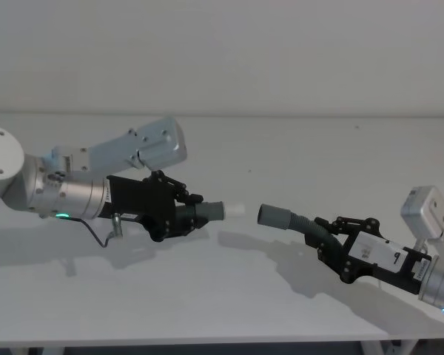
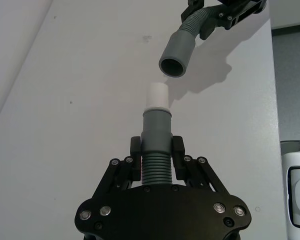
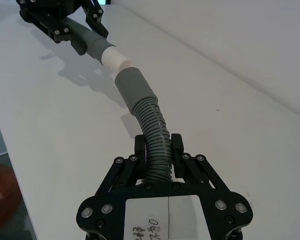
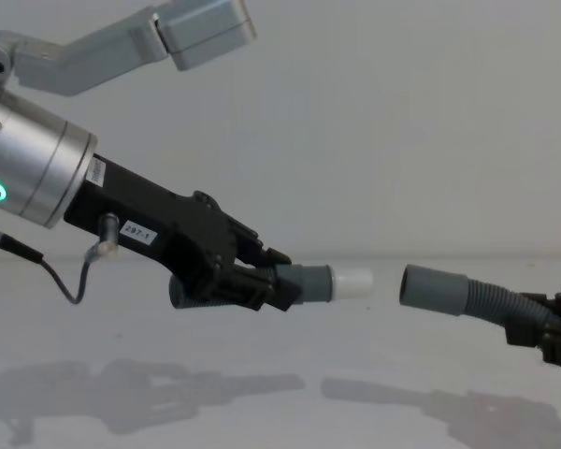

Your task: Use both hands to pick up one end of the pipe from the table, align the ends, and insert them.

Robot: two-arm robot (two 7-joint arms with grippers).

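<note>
- With both pipe pieces off the table (image 1: 229, 310) and facing tip to socket, sitting in the alignment step, judging by the gap left between the ends.
- White tip (image 4: 352, 282) pointing at the open grey socket (image 4: 430, 290), near but apart; in the chest view roughly level, in the left wrist view the socket (image 2: 175, 56) lying a little off the tip's (image 2: 157, 96) axis and tilted.
- Tip piece (image 1: 203, 214) running nearly straight out of its grip; socket piece (image 3: 152, 125) bending through its ribbed part, collar angled toward the tip.
- Left gripper (image 2: 157, 159) clenching the ribbed body of the tip piece just behind the collar, fingers (image 2: 135, 150) pressing on both sides.
- Right gripper (image 3: 158, 155) clamping the ribbed body of the socket piece, well back from the collar, fingers (image 3: 140, 147) tight on it.
- Both held in mid-air above the table, shadows falling below.
- Probably calling next for a small sideways and angular correction of the socket to bring its bore onto the tip's line, then a straight push together along that line.
- Risking, as a guess, the flexible ribbed stretch buckling if pushed off-axis.
</note>
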